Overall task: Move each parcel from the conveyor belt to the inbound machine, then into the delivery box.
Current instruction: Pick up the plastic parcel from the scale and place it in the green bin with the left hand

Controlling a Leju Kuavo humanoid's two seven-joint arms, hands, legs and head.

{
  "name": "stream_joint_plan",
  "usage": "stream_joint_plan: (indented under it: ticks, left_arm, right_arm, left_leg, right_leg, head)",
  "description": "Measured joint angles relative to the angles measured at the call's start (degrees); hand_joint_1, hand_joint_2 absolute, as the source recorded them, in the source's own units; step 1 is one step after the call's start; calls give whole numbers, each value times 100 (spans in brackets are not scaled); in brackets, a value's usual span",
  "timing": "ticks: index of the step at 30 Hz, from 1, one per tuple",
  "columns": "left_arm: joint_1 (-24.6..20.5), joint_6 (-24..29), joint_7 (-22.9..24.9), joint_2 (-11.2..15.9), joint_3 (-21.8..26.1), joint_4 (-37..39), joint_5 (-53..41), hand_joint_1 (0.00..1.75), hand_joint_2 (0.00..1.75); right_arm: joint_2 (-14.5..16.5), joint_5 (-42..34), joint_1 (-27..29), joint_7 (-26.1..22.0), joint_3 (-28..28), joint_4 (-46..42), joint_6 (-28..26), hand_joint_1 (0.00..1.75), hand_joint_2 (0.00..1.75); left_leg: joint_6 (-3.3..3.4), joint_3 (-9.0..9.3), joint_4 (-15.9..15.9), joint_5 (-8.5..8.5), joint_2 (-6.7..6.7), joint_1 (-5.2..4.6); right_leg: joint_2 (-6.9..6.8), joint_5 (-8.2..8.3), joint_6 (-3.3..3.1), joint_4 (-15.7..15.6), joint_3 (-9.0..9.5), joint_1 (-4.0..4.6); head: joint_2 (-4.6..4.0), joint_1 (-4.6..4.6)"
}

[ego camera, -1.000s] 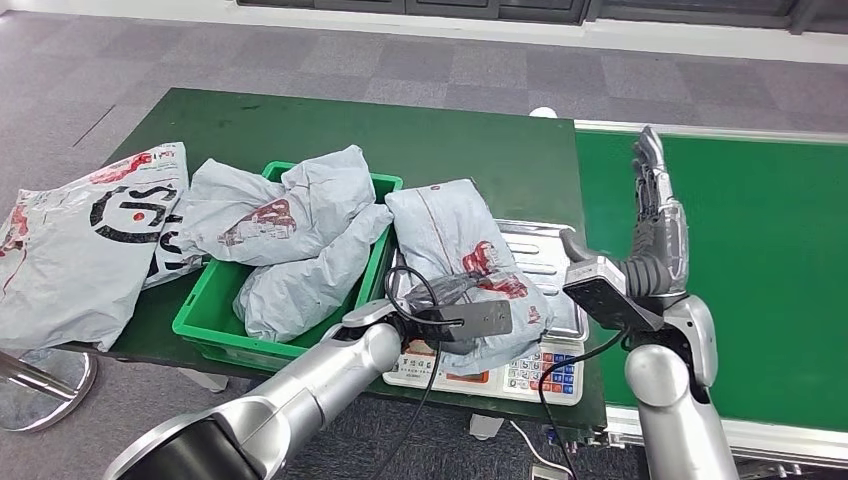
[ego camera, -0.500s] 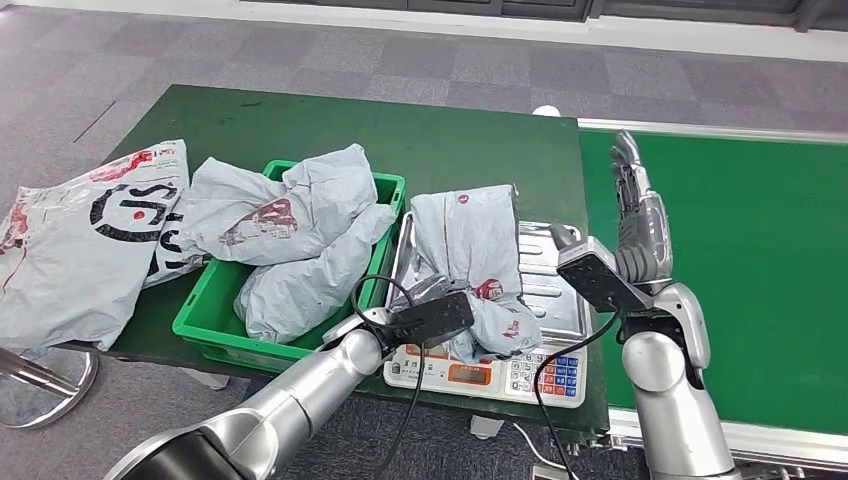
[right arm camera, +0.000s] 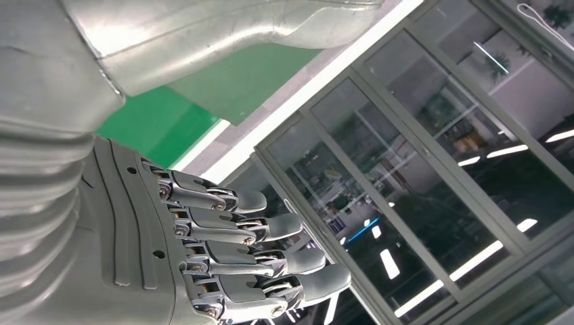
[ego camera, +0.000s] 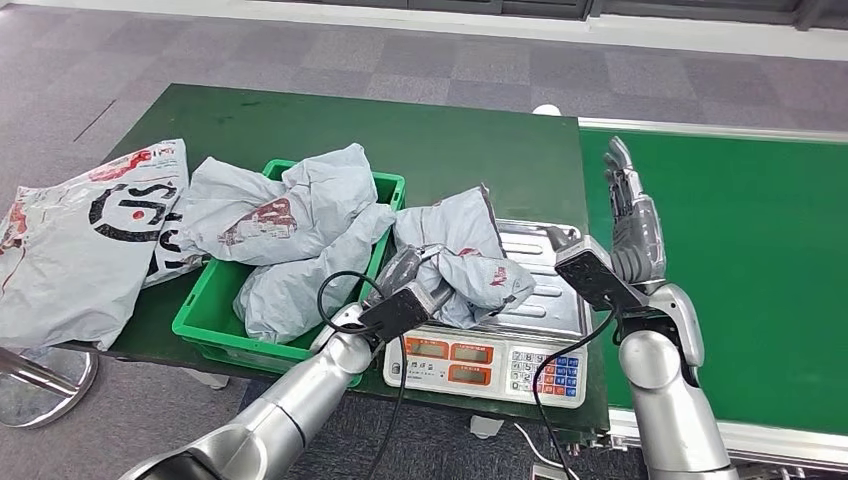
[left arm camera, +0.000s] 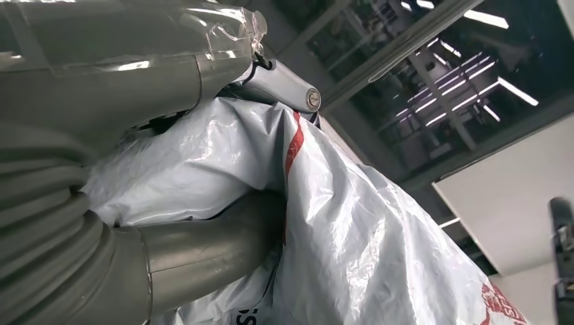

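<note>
A green delivery box [ego camera: 205,318] on the left holds grey poly-bag parcels [ego camera: 290,215]. Just right of it, the left hand [ego camera: 405,275] grips a crumpled grey parcel [ego camera: 460,265] over the weighing scale [ego camera: 540,290]. It looks light, limp and slippery; bunched film is probably the surest hold. The right hand [ego camera: 630,215], fingers extended, holds nothing beside the conveyor belt [ego camera: 760,260].

The head view looks forward and down over the table [ego camera: 300,130] from high up, while both wrist views sit close behind their hands, facing upward
</note>
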Motion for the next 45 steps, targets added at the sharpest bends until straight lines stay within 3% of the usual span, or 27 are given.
stream_joint_plan:
  ticks: [36,38,39,42,43,45]
  left_arm:
    - [160,69,-7,80,116,-325,-58,175,175]
    - [385,566,-7,52,244,-572,-404,175,175]
    - [661,1069,-9,84,405,-968,-622,175,175]
    - [1521,2818,-26,369,1208,-2962,-764,175,175]
    - [1660,3147,-21,476,1486,-3531,-726,175,175]
    - [1850,3299,-6,628,1870,-4312,-778,175,175]
  right_arm:
    - [0,-54,-58,46,0,110,66,0,175]
    - [-2,-268,-104,146,0,216,365,0,175]
    - [-8,-410,-164,140,2,372,541,0,175]
    - [-56,-654,-361,-161,5,1112,701,0,175]
    - [-81,-682,-389,-227,5,1315,684,0,175]
    - [-126,-708,-426,-267,4,1577,666,0,175]
  left_leg:
    - [0,-5,0,-1,0,0]
    - [-1,-28,-3,-5,3,0]
    - [-6,-25,-5,-11,16,0]
    - [-19,4,-5,-20,75,3]
    - [-21,2,-6,-18,78,4]
    - [-25,-2,-9,-11,57,7]
  right_leg:
    - [1,0,0,0,-7,0]
    - [5,-2,-1,2,0,0]
    - [20,-3,-3,3,-4,0]
    - [76,5,-17,5,-37,3]
    - [77,8,-21,6,-42,4]
    - [53,2,-25,9,-42,9]
  head:
    - [0,0]
    - [0,1]
    - [0,2]
    - [0,3]
    - [0,1]
    - [0,-1]
